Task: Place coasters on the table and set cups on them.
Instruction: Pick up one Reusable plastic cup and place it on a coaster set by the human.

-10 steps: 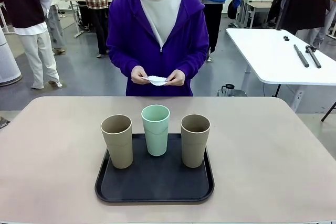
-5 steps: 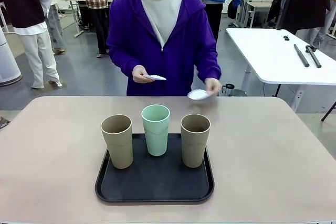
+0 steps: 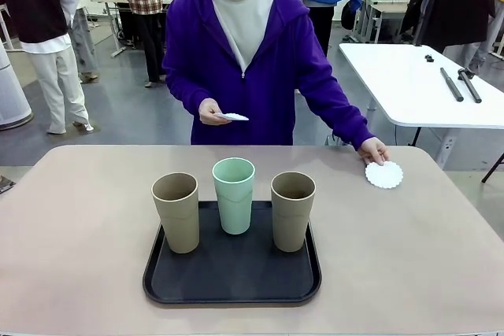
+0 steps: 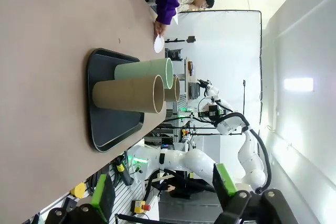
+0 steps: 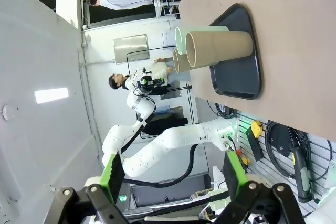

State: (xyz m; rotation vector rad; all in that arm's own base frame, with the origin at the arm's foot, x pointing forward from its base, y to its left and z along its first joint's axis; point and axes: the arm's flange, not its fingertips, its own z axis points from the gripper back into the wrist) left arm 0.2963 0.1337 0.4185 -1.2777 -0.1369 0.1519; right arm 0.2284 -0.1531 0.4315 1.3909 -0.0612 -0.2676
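Across the table (image 3: 79, 218), from the front: pressing one coaster (image 3: 384, 174) flat near the far right edge with an outstretched hand (image 3: 373, 149), more coasters (image 3: 234, 117) pinched in the other hand (image 3: 211, 112) at the chest. Upright in a row on a black tray (image 3: 232, 277), well apart from that coaster: left tan cup (image 3: 176, 212), green cup (image 3: 234, 194), right tan cup (image 3: 293, 210). Added from the wrist cameras: left gripper (image 4: 164, 190) and right gripper (image 5: 173, 174), jaws spread wide with nothing between, well back from the tray.

Matte cups (image 3: 234, 194), lacy paper coaster (image 3: 383, 175)
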